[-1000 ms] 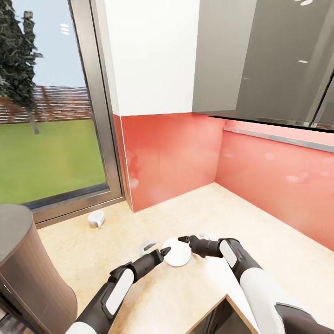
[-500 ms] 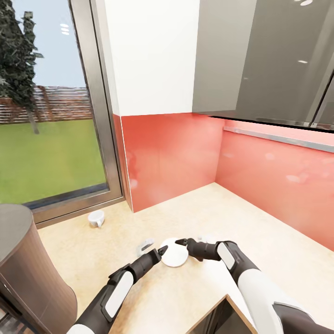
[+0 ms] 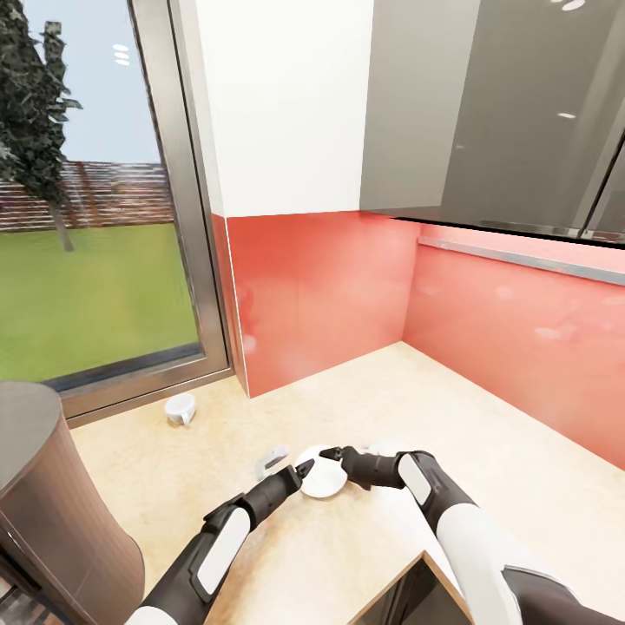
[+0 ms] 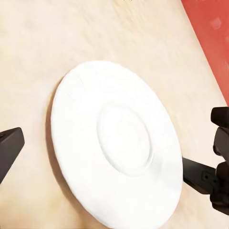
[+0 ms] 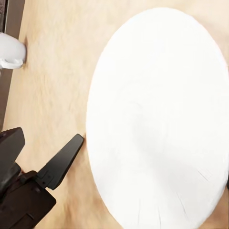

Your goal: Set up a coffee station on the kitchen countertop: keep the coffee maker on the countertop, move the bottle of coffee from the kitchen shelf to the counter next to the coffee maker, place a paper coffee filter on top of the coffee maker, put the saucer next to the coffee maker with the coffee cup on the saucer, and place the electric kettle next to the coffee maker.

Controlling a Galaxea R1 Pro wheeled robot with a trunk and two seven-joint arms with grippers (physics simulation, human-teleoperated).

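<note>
saucer (image 3: pixel 319 473) flat on worktop (image 3: pixel 486 434), between left gripper (image 3: pixel 299 473) and right gripper (image 3: pixel 334 455), both jaws apart. cup (image 3: pixel 180 408) well apart by window. pinch rim squarely, lift level.

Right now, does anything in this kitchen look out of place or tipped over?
No: the white coffee cup stands upright near the window, far from the saucer that both grippers flank. Nothing looks spilled or broken.

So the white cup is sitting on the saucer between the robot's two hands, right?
Not quite. The cup sits alone on the counter by the window, apart from the saucer. The head view shows the saucer bare between the left gripper and right gripper.
</note>
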